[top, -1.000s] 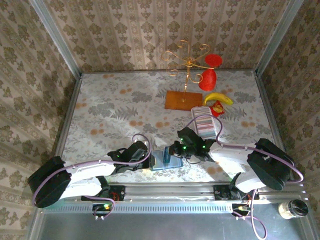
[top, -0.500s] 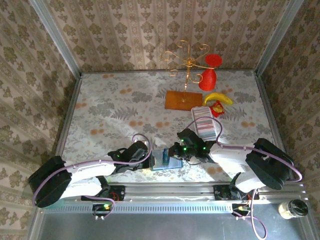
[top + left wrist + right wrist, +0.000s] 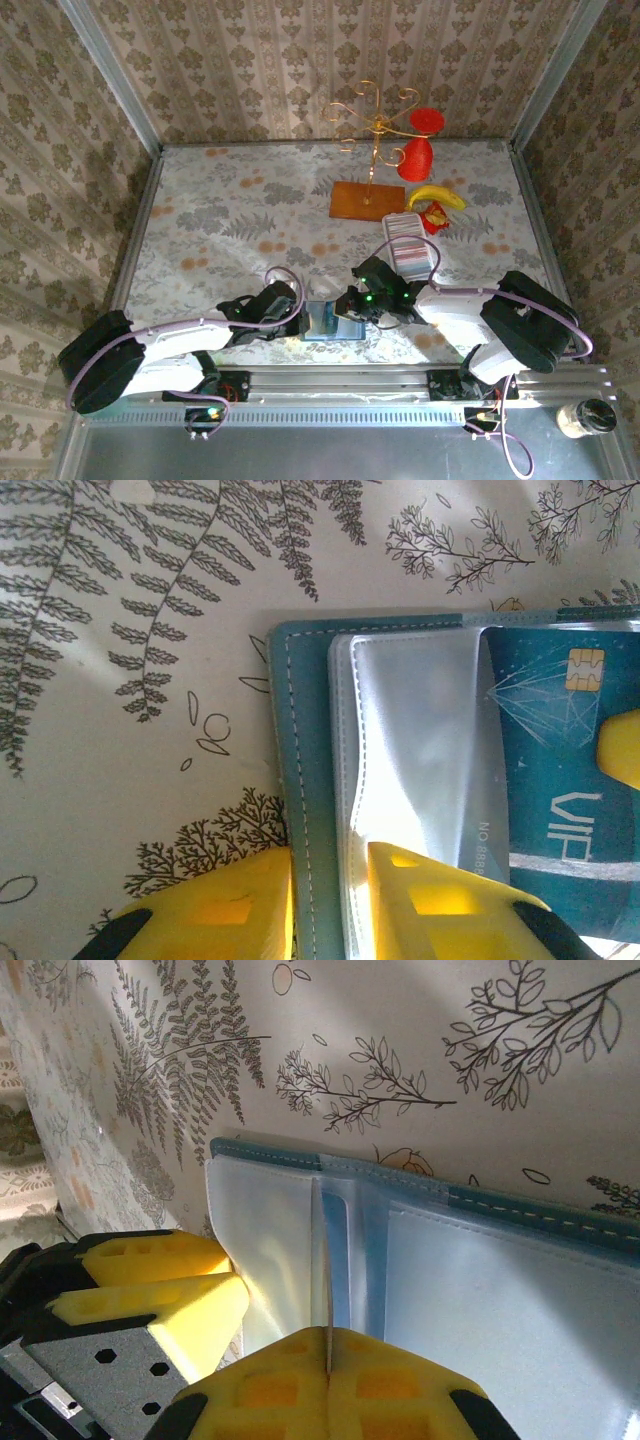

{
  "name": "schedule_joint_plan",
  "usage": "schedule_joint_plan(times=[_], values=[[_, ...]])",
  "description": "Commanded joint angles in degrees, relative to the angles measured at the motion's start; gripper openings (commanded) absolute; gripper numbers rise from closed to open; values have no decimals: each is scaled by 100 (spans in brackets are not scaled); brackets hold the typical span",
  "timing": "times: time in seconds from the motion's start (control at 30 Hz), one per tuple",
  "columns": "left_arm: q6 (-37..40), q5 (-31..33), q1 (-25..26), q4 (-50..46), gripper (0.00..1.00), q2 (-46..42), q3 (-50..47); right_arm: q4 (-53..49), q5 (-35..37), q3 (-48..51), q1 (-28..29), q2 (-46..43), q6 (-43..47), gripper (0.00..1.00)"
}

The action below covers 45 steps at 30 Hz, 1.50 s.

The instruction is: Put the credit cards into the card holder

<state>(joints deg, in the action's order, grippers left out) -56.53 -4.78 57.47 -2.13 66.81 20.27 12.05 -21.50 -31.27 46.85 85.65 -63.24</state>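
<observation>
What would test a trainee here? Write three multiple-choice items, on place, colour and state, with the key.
1. Where on the table does the card holder lie? A far left corner; B near edge, middle; C far right corner.
2. What colour is the card in the right gripper? A red; B black; C teal-blue.
3. How is the left gripper? A part open around the card holder's edge; B wide open above it; C shut on a red card.
Key: B, the top view shows it there; C, the left wrist view shows a teal VIP card; A, the cover's edge is between its open fingers.
</observation>
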Motion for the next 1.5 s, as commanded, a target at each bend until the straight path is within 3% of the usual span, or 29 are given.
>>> schedule_joint_plan(times=[0.0, 0.83, 1.17, 1.37, 1.47], values=[[2, -34, 71, 64, 24, 174, 91, -192, -170, 90, 10, -54, -6, 0], [11, -15, 145, 35, 23, 263, 153, -370, -551, 223, -135, -269, 212, 0], [28, -29, 166, 55, 22, 311, 188, -126, -526, 92, -126, 26, 186, 0], [2, -2, 163, 64, 22, 272, 153, -1263, -27, -211, -113, -108, 441, 23], [11, 3, 162, 64, 22, 252, 148, -1876, 387, -380, -70, -215, 537, 26]])
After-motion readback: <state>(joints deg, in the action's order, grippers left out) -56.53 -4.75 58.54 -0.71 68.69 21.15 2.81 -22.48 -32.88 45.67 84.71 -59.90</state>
